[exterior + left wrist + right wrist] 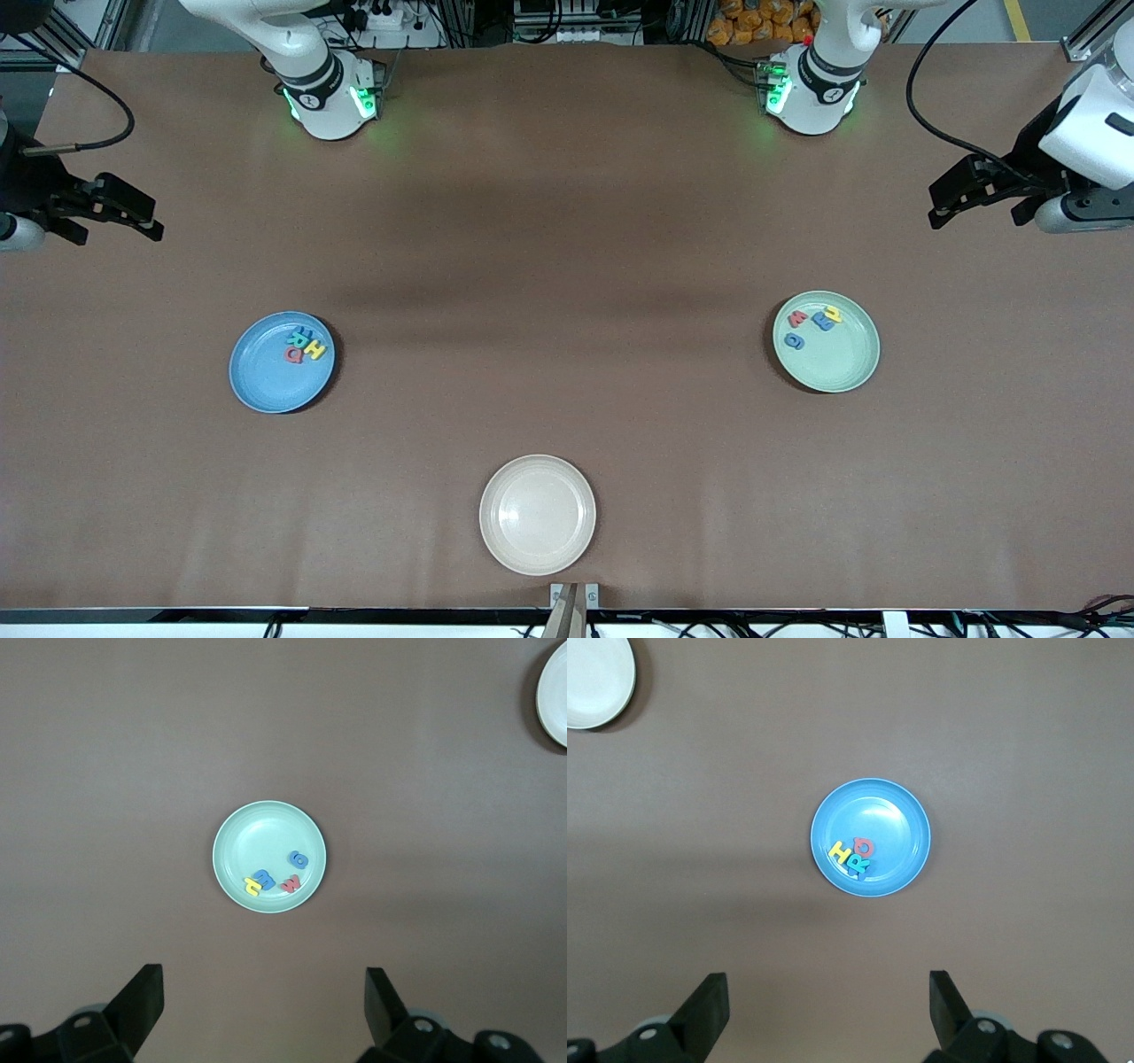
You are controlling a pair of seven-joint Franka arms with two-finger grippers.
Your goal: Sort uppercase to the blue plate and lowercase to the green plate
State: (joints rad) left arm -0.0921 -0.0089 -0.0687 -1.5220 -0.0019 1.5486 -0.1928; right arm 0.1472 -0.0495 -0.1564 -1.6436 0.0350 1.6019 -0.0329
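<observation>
Across the brown table (567, 266), the front view takes in all three plates at once. Reckoned from the table's middle in that view, the blue plate (266, 377) lies at about eight o'clock, the green plate (837, 363) at about four, and a cream plate (537, 514) at six, nearest the camera.

Each wrist view looks down on one coloured plate and catches only an edge of the cream plate (554, 691) (594, 678).

The blue plate (881, 815) holds yellow H (840, 851), teal R (858, 865) and red Q (865, 848), touching in a tight cluster. In the front view that cluster sits near the plate's one o'clock rim: yellow H (314, 348), teal R (301, 337), red Q (293, 354). A blue M cannot be made out against the blue.

The green plate (257, 833) holds blue g (298, 858), red w (290, 882), blue m (264, 878) and yellow h (252, 887). From the front they lie between ten and twelve o'clock in the plate: red w (798, 319), blue g (795, 340), blue m (822, 321), yellow h (833, 312).

The cream plate holds nothing.

The left gripper (935, 206) (266, 992) waits over bare table at the left arm's end, jaws spread and empty. The right gripper (156, 221) (828, 992) waits over the right arm's end, likewise spread and empty.
</observation>
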